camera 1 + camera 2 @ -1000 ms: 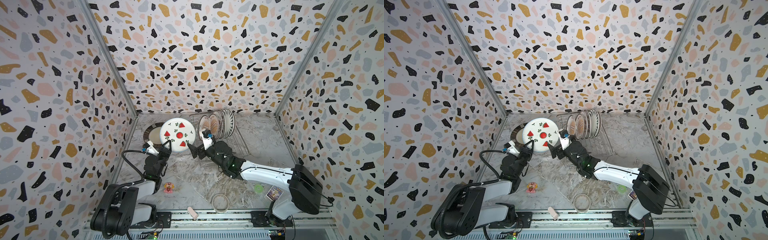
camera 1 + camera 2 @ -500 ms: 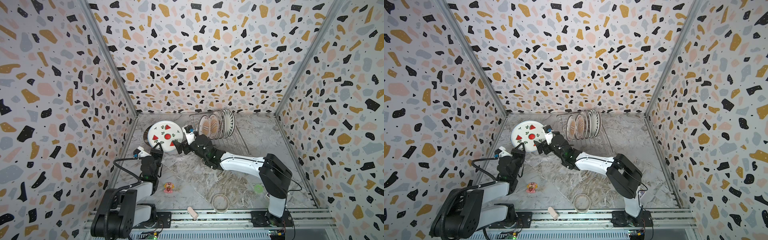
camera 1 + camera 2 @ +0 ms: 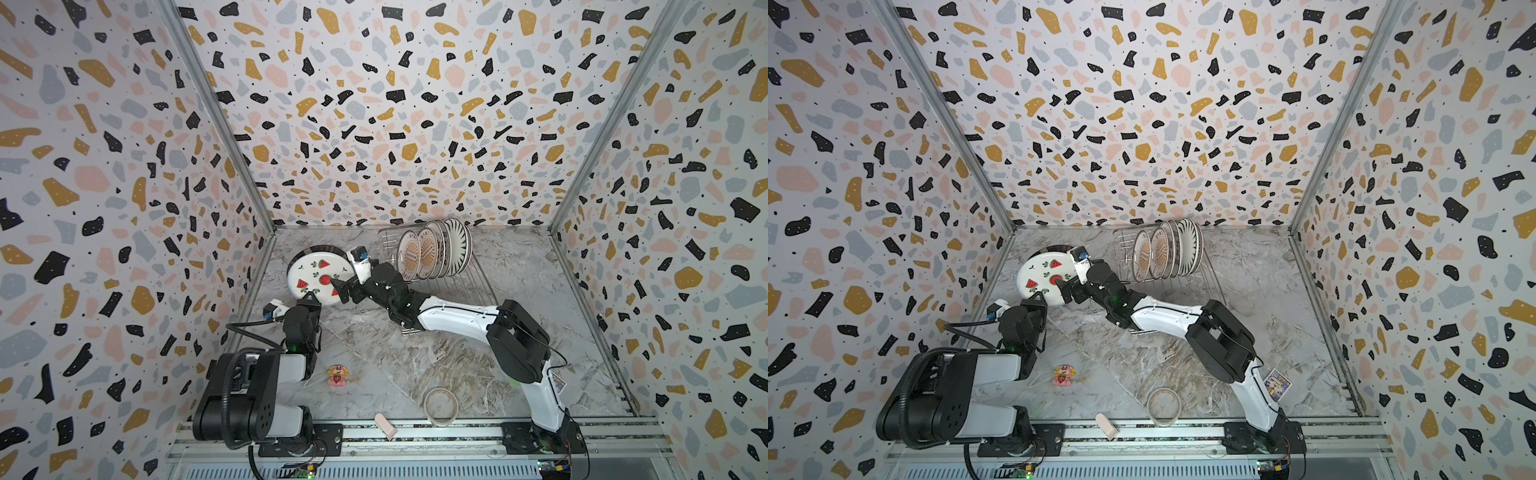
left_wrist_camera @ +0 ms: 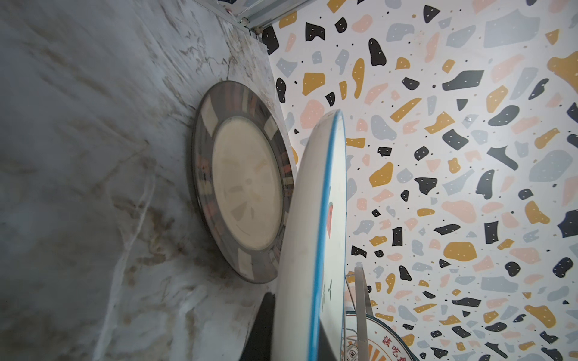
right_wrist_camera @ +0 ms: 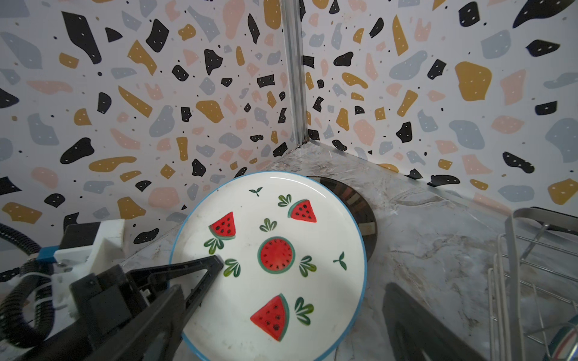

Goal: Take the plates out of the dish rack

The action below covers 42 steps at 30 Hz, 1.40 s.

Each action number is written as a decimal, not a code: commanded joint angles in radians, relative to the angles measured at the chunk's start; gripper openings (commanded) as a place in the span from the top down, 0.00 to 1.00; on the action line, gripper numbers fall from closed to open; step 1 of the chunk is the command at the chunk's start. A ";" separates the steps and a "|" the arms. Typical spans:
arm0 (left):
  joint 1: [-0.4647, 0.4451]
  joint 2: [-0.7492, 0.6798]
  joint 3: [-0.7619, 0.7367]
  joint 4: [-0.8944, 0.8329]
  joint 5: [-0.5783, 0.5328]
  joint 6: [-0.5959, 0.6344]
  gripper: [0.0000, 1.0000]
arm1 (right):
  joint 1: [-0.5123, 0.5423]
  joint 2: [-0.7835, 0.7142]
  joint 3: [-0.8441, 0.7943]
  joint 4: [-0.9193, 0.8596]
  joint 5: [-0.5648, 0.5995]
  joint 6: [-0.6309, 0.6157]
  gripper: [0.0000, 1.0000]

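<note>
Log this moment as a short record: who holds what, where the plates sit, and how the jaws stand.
held: watermelon plate, tilted, above the far left corner of the table
left gripper: jaws shut on its near rim
right gripper: jaws open, beside the same plate
out of rack: dark-rimmed plate, flat on the table, partly beneath the held one
dish rack: several plates on edge
loose items: toy figure, tape ring

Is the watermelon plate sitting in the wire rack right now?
No, the watermelon plate is outside the dish rack, clamped at its rim by the left gripper.
</note>
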 commanded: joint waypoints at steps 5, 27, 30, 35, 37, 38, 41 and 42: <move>0.007 0.042 0.128 0.114 -0.083 0.010 1.00 | -0.037 0.048 0.064 0.001 -0.086 0.060 0.01; 0.022 0.278 0.306 0.026 -0.108 -0.009 1.00 | -0.073 0.163 0.172 -0.020 -0.112 0.091 0.00; 0.023 0.279 0.342 -0.077 -0.140 -0.011 1.00 | -0.077 0.173 0.180 -0.019 -0.120 0.095 0.00; 0.023 0.305 0.388 -0.155 -0.144 -0.021 1.00 | -0.089 0.191 0.193 -0.018 -0.132 0.111 0.00; 0.023 0.321 0.410 -0.189 -0.144 -0.023 1.00 | -0.096 0.194 0.190 -0.016 -0.138 0.122 0.00; 0.023 0.330 0.425 -0.212 -0.141 -0.024 0.99 | -0.100 0.195 0.187 -0.013 -0.142 0.127 0.00; 0.025 0.357 0.456 -0.247 -0.122 -0.029 0.95 | -0.109 0.200 0.186 -0.010 -0.153 0.135 0.00; 0.025 0.366 0.466 -0.260 -0.115 -0.029 0.93 | -0.111 0.201 0.183 -0.008 -0.154 0.137 0.00</move>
